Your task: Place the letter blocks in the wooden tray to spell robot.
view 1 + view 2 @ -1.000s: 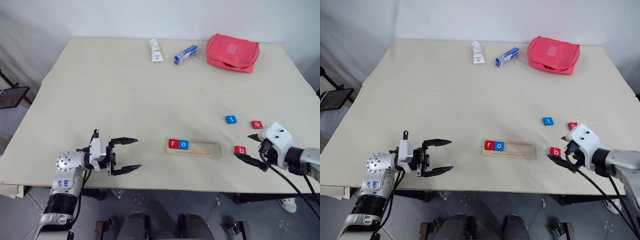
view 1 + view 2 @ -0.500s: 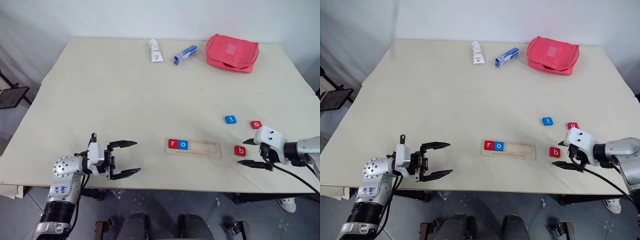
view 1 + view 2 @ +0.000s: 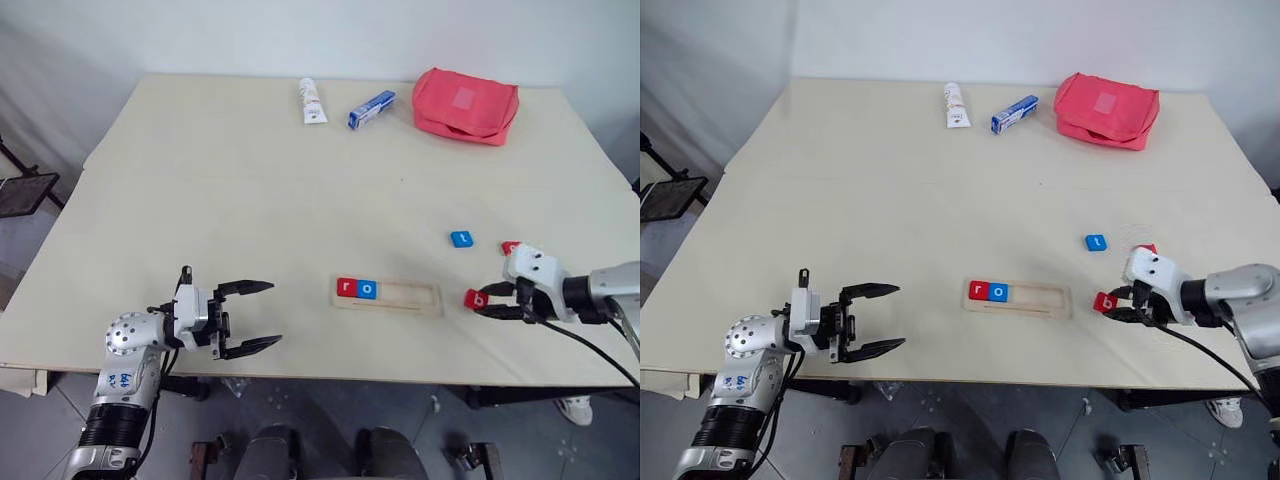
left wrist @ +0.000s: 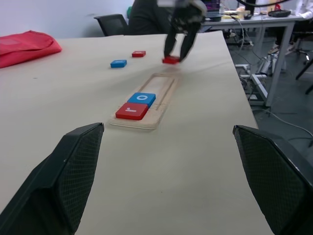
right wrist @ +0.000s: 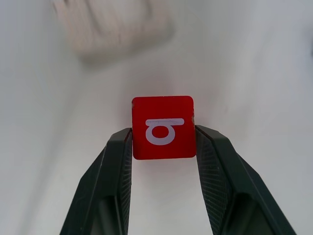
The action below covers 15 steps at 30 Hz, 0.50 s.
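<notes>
My right gripper [image 5: 163, 139] is clenched on the red "b" block [image 5: 163, 127], one finger [image 5: 115, 161] pressed to each side edge. In the head view that block [image 3: 476, 298] sits just right of the wooden tray [image 3: 400, 297], near the bench's [image 3: 250, 190] near edge; whether it is lifted or resting on the surface I cannot tell.

Tray lies lengthwise left to right, near the front of the bench, about midway across. Its left end holds the red "r" block [image 3: 346, 287] and, touching it on the right, a blue "o" block [image 3: 367, 290]. The remainder of the groove is bare wood.

The blue "t" block [image 3: 461, 239] lies flat on the bench, farther back and to the right of the tray. A second red block [image 3: 510, 246] lies just right of it, partly hidden behind my right wrist; its letter is not readable.

My left gripper [image 3: 250, 317] hangs at the near left edge, fingers spread wide and released, pointing toward the tray, well apart from it, grasping nothing.

Far side of the bench: a white tube [image 3: 311, 101], a blue-and-white box [image 3: 371, 109] just right of it, and a red pouch [image 3: 465, 104] farther right.
</notes>
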Available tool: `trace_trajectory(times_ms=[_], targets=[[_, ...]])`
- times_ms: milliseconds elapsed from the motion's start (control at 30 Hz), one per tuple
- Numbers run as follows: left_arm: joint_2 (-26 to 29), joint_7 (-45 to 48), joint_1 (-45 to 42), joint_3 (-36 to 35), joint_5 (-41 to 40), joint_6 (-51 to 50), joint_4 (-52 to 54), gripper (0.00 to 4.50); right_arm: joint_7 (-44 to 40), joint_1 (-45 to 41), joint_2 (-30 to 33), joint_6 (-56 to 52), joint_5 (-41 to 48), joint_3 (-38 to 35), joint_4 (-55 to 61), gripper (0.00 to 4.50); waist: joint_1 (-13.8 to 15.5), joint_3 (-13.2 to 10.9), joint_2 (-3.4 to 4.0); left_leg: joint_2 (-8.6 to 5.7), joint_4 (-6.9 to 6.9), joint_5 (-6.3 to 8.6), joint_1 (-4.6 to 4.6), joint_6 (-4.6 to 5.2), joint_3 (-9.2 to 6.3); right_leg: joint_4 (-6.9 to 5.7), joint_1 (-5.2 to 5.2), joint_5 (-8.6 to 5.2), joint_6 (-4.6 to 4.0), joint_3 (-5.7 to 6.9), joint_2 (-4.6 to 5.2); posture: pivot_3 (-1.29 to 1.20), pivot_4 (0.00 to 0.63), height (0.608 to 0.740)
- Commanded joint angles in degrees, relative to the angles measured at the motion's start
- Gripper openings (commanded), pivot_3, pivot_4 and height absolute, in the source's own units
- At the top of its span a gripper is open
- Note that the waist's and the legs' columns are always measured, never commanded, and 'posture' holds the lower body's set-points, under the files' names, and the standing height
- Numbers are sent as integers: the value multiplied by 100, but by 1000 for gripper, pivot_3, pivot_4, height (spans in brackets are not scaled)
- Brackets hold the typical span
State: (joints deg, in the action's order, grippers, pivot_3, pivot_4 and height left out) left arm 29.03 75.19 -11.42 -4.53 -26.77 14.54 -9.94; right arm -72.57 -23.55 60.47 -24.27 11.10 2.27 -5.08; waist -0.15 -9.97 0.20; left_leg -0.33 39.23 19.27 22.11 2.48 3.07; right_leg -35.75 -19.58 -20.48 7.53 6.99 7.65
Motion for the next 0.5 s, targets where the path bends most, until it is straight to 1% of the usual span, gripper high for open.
trace_trajectory(times_ms=[33,133,267,367,500], targets=[[22,3,-95,-80,-54,101,-21,4500,-190,-512,160,-558,43,192,605,1467,4,-1,1,0,0,0,1,-1,0,1,-1,0,0,-2,0,0,150,740],[-38,-21,-146,-35,-31,134,-60,4500,-228,-826,-74,-942,41,548,906,1467,7,-1,1,1,0,0,2,-2,-10,1,0,0,0,-20,1,0,150,740],[-101,-49,-165,8,12,206,-89,4500,-61,-1036,-418,-957,-191,974,1038,1467,32,-1,0,-7,0,0,9,-2,-27,0,1,0,0,-14,4,0,150,740],[-141,-109,-151,2,14,221,-30,4500,67,-1237,-780,-1196,-234,1287,1208,1467,8,-1,0,-8,0,0,16,-2,-28,0,-4,0,0,-10,3,0,150,740],[-116,-162,-31,-23,10,234,66,4500,145,-1440,-1010,-1226,-365,1544,1174,1467,0,-1,0,-6,-1,-1,15,-4,-28,-4,-7,0,0,-6,1,0,150,740]])
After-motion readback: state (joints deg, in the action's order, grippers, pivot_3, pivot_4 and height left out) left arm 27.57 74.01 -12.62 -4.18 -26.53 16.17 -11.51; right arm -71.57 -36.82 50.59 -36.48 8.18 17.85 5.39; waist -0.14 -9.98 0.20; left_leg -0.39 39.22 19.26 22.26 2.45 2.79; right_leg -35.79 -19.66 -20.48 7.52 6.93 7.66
